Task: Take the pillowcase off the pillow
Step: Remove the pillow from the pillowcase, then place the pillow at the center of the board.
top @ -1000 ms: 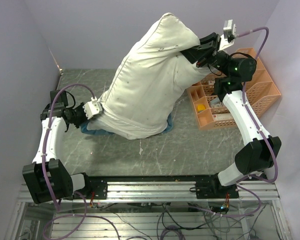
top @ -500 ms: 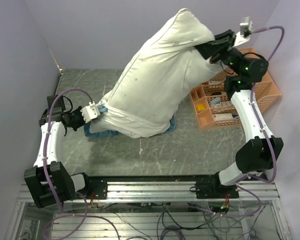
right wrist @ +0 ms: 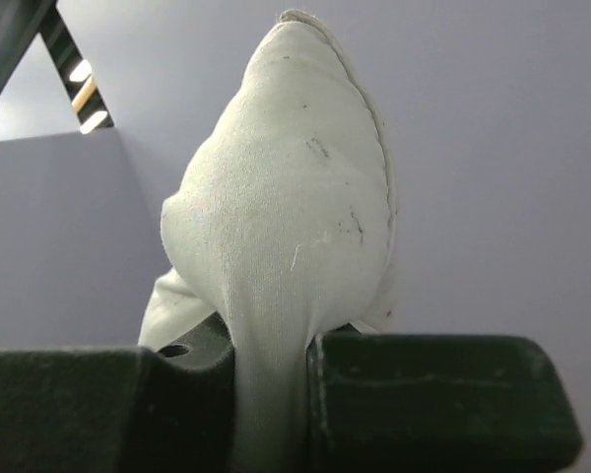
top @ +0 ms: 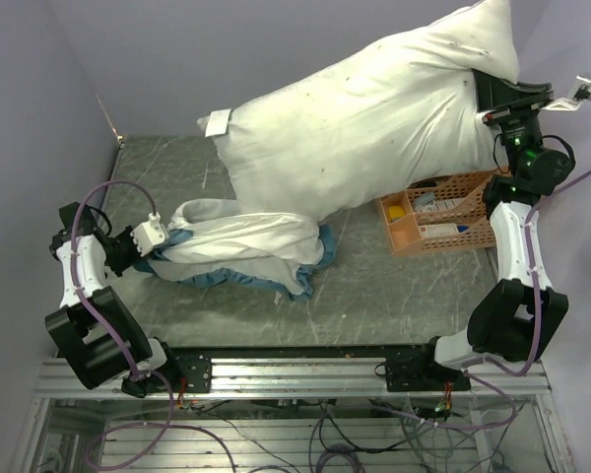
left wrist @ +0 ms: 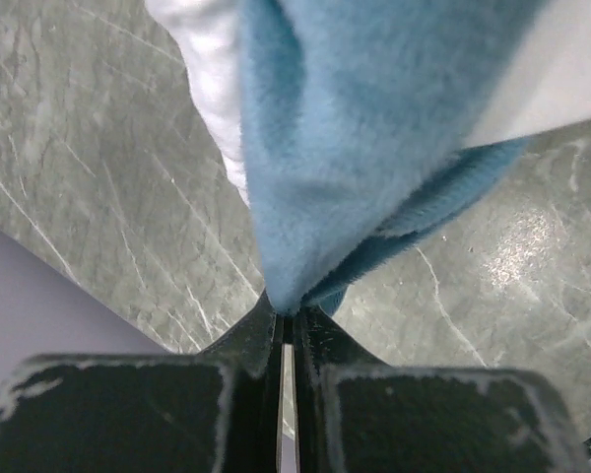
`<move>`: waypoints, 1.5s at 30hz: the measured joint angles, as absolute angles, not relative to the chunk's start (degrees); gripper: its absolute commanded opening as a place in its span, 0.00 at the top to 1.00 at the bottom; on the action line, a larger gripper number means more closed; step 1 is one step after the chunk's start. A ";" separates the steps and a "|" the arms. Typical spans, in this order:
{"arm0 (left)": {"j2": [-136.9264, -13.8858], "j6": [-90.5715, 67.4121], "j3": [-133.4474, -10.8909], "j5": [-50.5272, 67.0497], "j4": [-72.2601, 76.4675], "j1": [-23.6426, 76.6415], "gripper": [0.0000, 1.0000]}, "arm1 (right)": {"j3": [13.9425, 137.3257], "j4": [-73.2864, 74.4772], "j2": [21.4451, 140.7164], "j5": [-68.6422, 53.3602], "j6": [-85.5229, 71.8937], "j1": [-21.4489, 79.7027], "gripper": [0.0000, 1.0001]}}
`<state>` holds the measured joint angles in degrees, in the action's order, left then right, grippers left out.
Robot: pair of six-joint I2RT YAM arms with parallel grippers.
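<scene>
Top external view: right gripper [top: 494,97] is clamping the plump off-white stuffed pillow [top: 374,128] above the orange plastic crate [top: 399,235]; left gripper [top: 150,239] is pinching the limp teal-ruffled fabric pillowcase [top: 246,246] left of it. Extraction is apparently finishing; next move: letting go of the pillowcase.

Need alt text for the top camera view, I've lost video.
The right claw holds the bare pillow up by an orange basket. The left claw pinches the teal edge of the pillowcase, which lies crumpled on the table.
</scene>
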<state>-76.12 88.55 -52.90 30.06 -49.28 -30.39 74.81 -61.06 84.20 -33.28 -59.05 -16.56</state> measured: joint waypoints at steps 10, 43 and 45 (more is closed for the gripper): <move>-78.74 82.94 -56.29 24.60 -45.93 -32.10 0.93 | 74.61 -61.25 79.72 -25.43 -56.86 -16.88 1.00; -84.79 29.12 -93.21 23.79 -39.97 -16.78 0.00 | 101.32 -37.91 94.02 -26.20 -37.71 15.31 1.00; -83.79 28.45 -90.96 24.12 -40.05 -18.85 0.00 | 101.32 -37.52 94.02 -26.30 -36.93 16.01 1.00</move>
